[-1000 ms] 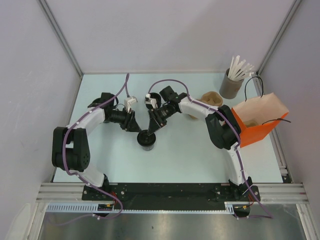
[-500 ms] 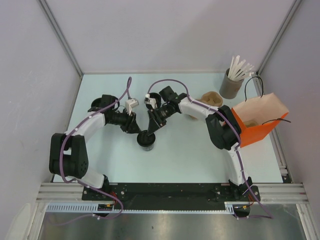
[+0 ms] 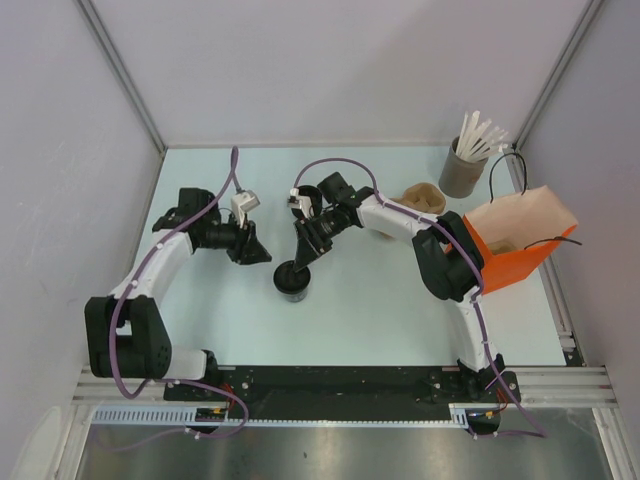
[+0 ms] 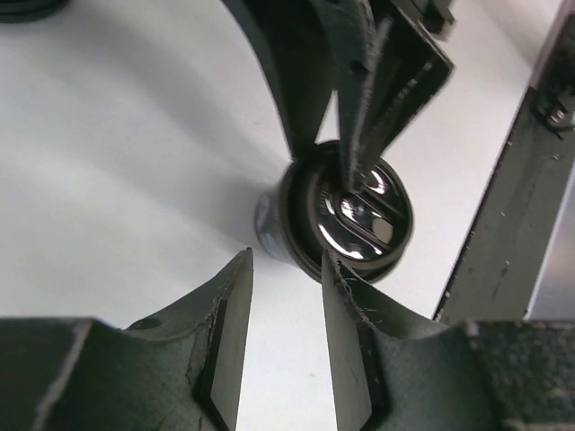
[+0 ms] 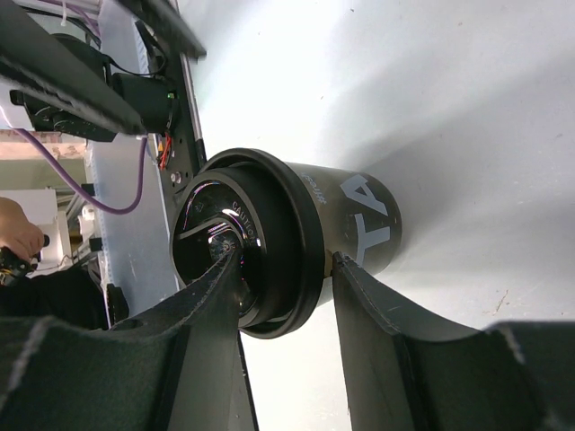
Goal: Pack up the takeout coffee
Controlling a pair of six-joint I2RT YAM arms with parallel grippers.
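The takeout coffee [image 3: 293, 279], a small black cup with its black lid on, stands upright at mid-table. My right gripper [image 3: 301, 262] is shut on it: in the right wrist view one finger [image 5: 220, 278] lies on the lid top and the other presses the wall [image 5: 359, 215] just under the lid's rim. My left gripper [image 3: 257, 251] hangs a little to the cup's left, apart from it. It is open, and only bare table shows between its fingers [image 4: 235, 296]. The lidded cup [image 4: 346, 220] sits just beyond those fingertips.
An orange paper bag [image 3: 510, 258] stands open at the right edge. A grey tub of white sticks [image 3: 461, 175] is at the back right, with brown cups [image 3: 424, 198] beside it. A black cup [image 3: 309, 192] sits behind the right wrist.
My left arm has drawn back to the left, away from the cup, its jaws still apart. The right gripper and the cup have stayed put.
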